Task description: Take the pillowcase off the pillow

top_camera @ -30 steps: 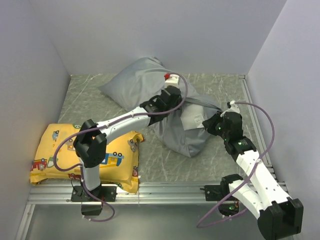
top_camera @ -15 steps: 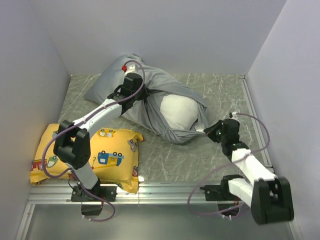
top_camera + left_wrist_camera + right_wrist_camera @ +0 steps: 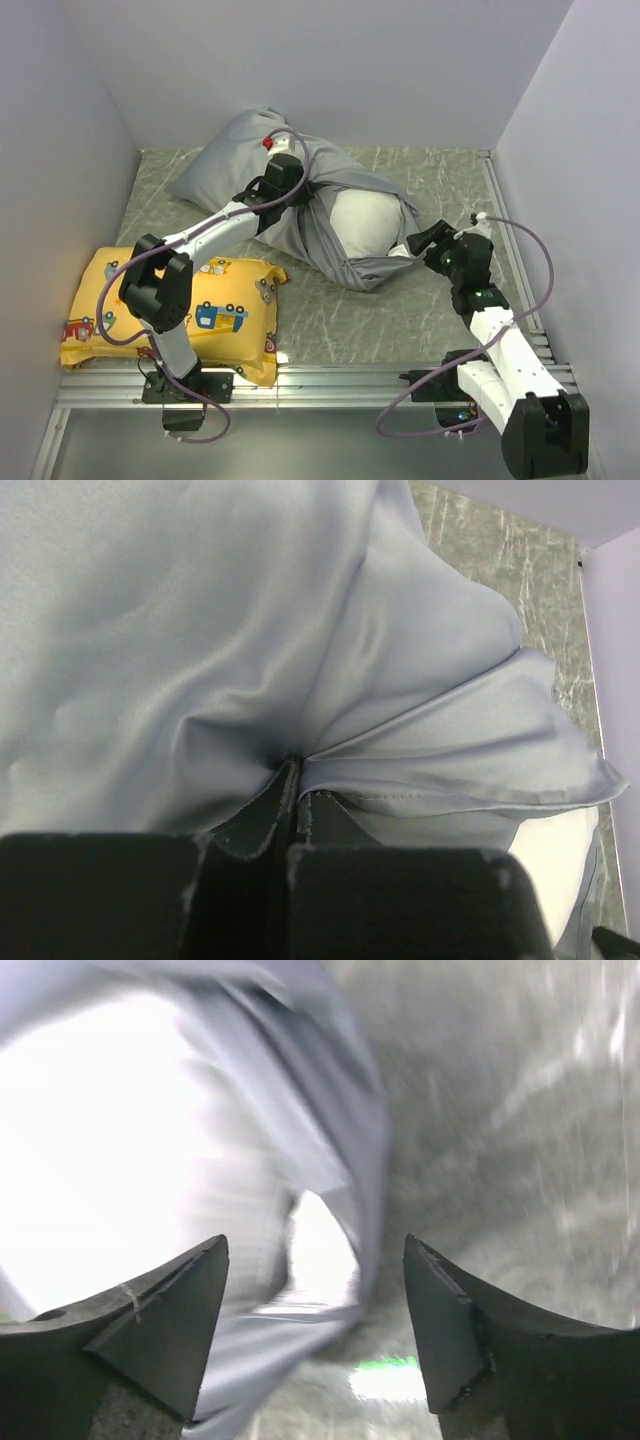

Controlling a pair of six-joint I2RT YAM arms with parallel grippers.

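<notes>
Table (image 3: 400, 330): left claw (image 3: 297, 775) tight on pillowcase (image 3: 150, 630)

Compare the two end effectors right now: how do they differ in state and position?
The left end effector is shut, pinching a fold of the grey pillowcase; the right end effector is open, gripping nothing. The left sits on top of the bundle, the right by the open mouth where the white pillow shows. Both are at the pillowcase.

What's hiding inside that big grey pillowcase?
A white pillow. One end pokes out of the open end of the pillowcase. The rest of it is covered by the grey fabric, so you can't see how far in it goes.
</notes>
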